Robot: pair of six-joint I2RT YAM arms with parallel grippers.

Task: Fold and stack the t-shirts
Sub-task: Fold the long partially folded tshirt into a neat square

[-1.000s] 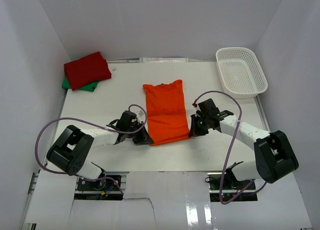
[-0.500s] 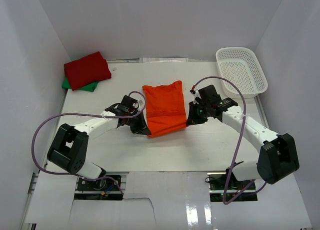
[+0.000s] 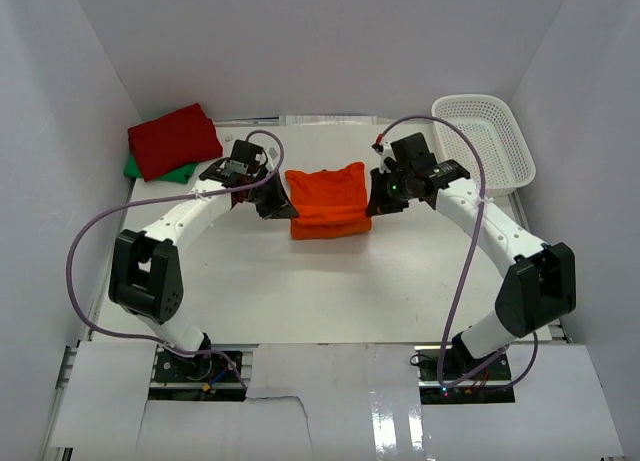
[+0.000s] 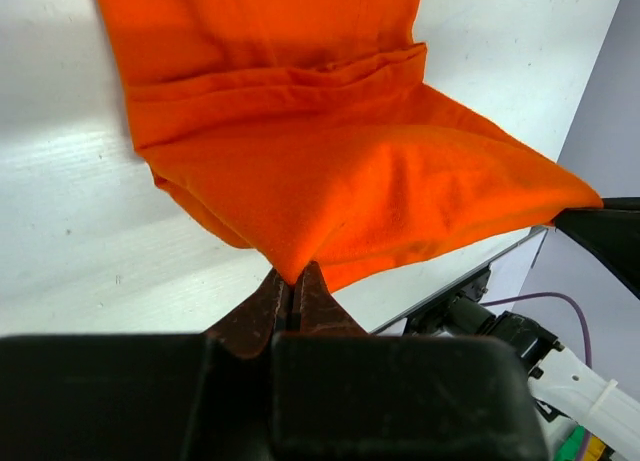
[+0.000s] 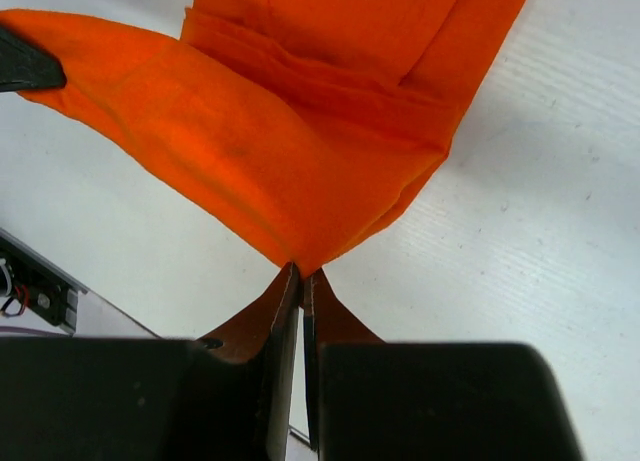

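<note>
Both end effectors (image 4: 294,284) (image 5: 301,276) pinch opposite corners of the orange t-shirt (image 3: 327,193).

The middle shirt (image 3: 327,203) is partly lifted off the tabletop (image 3: 330,291) between the left tool (image 3: 278,207) and right tool (image 3: 374,203), one at each side. Far left, the top shirt (image 3: 175,139) lies on the bottom shirt (image 3: 140,168); the basket (image 3: 470,103) stands far right.

Three t-shirts were counted on the bench (image 3: 330,291): one orange t-shirt (image 3: 326,199) at the middle, nearer the far edge, and one red t-shirt (image 3: 174,140) and one green t-shirt (image 3: 150,169) together at the far left corner. One white mesh basket (image 3: 482,146) was counted at the far right corner. Two grippers were counted, the left gripper (image 3: 279,207) and the right gripper (image 3: 374,203).
</note>
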